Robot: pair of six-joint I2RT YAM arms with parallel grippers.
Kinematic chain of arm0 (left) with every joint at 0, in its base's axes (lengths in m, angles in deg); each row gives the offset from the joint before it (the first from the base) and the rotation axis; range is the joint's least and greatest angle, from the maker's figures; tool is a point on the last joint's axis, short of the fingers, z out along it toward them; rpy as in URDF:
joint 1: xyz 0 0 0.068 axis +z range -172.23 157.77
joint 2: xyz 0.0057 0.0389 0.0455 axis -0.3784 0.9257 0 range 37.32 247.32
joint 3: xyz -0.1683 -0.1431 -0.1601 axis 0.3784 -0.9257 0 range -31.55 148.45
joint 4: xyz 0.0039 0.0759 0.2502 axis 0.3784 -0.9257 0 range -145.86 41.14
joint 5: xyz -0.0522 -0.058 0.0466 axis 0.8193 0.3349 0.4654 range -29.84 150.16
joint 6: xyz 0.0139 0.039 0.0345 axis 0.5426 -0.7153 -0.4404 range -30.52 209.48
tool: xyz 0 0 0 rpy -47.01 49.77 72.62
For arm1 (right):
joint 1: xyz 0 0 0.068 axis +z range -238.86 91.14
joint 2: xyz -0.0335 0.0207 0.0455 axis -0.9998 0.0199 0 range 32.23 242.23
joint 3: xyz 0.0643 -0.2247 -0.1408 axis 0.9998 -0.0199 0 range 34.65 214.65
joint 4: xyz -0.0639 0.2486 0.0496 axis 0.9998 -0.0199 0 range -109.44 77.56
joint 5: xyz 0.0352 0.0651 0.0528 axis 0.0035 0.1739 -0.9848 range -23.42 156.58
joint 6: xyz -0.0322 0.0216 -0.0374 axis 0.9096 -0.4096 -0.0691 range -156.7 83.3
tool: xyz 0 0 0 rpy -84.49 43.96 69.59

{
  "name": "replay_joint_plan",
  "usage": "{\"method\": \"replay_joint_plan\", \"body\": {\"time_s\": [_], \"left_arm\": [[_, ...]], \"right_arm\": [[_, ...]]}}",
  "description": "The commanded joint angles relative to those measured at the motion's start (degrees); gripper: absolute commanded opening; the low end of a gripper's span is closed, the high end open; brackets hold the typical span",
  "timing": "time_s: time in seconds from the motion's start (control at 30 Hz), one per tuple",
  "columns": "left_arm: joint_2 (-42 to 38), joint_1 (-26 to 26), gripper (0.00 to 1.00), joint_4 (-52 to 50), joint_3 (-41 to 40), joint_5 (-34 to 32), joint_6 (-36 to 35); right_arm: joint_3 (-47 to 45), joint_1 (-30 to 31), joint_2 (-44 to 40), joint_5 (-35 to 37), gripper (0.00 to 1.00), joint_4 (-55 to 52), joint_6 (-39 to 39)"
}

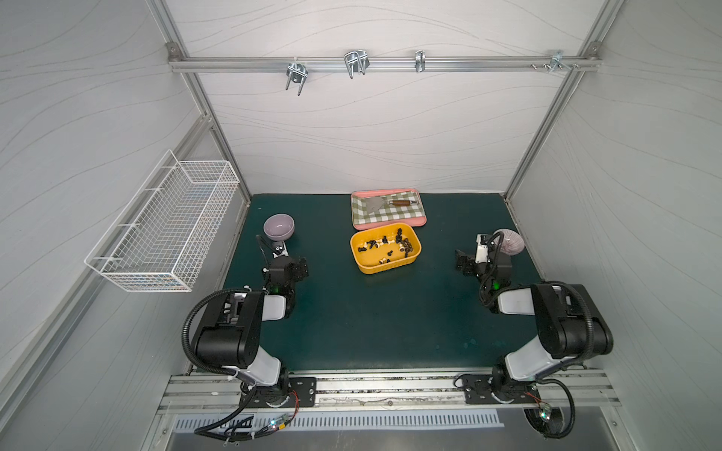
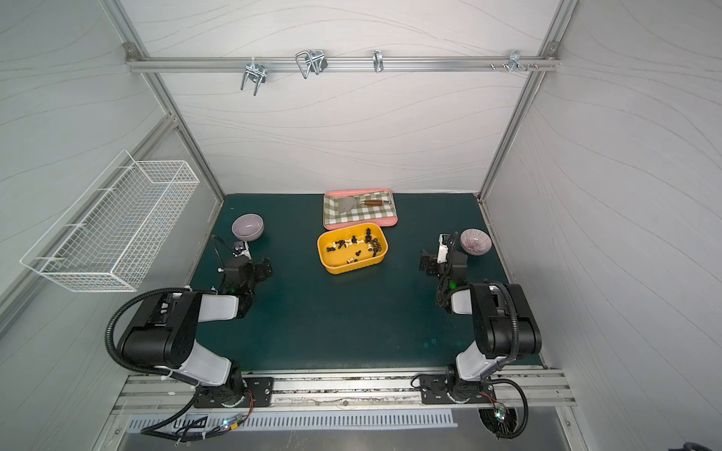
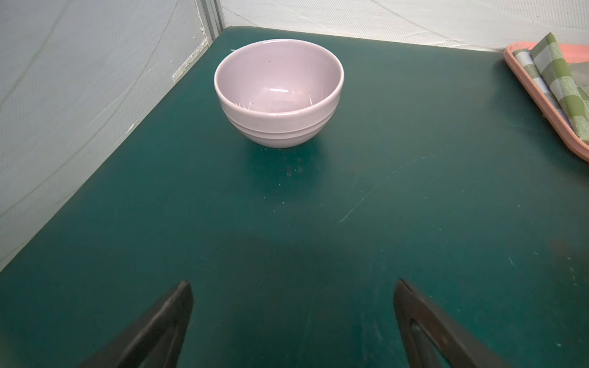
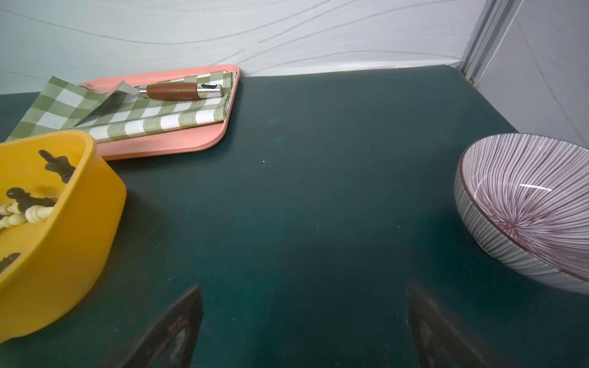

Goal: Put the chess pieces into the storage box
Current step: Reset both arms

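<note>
Pieces (image 1: pixel 406 246) appear all in box (image 1: pixel 385 268). Left gripper (image 3: pixel 293 286), right gripper (image 4: pixel 304 290) spread, empty. Risk: either swinging inward nudges box, spilling pieces.

Storage box (image 1: pixel 390 266) is yellow-orange, and the chess pieces (image 1: pixel 406 246) are a mix of black, dark brown and cream. Far tray (image 4: pixel 178 143) is salmon pink under a green-and-white checked cloth (image 4: pixel 134 118). Left bowl (image 1: pixel 278 226) is plain lilac. Right bowl (image 4: pixel 526 207) is white with thin purple stripes fanning from the middle. Table (image 1: pixel 390 320) is dark teal green, wire basket (image 1: pixel 164 234) white.
</note>
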Motion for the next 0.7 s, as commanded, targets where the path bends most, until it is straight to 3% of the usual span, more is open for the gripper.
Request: {"method": "replay_joint_plan", "body": {"time_s": [0.0, 0.3, 0.67], "left_arm": [[-0.31, 0.30, 0.99, 3.82, 1.29, 0.55, -0.05], [-0.40, 0.30, 0.99, 3.94, 1.19, 0.59, 0.00], [-0.40, 0.30, 0.99, 3.95, 1.19, 0.57, -0.05]], "right_arm": [[-0.04, -0.30, 0.16, 0.11, 0.99, -0.37, 0.20], [0.86, 2.39, 0.32, 4.63, 0.99, -1.90, 2.06], [1.18, 2.26, 0.63, 4.47, 0.99, -1.97, 1.96]]}}
